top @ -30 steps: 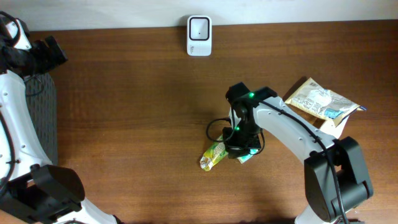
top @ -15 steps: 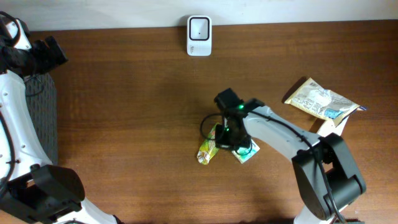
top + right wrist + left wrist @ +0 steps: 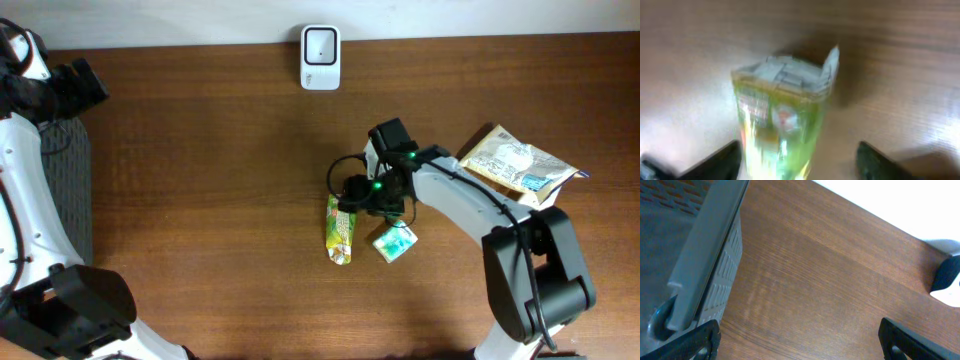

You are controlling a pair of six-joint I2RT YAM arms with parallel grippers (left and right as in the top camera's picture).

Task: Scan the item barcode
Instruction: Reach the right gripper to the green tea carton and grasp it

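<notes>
The item, a green and yellow pouch [image 3: 340,230], lies lengthwise on the wooden table. My right gripper [image 3: 352,192] hovers just behind its far end. In the right wrist view the pouch [image 3: 782,115] sits blurred between my right gripper's [image 3: 800,162] spread fingers, nearer the left finger [image 3: 715,160], and nothing grips it. The white barcode scanner [image 3: 320,45] stands at the table's back edge. My left gripper [image 3: 75,85] is far off at the back left, open over bare wood [image 3: 802,345].
A small green and white packet [image 3: 395,242] lies right of the pouch. A large crinkled snack bag [image 3: 520,165] rests at the right. A grey basket [image 3: 65,190] stands along the left edge, its rim [image 3: 705,255] close to my left gripper.
My right gripper has opened and let go of the pouch, then drawn back toward the far side. The pouch turned from slanted to lengthwise. The left arm has not moved.
</notes>
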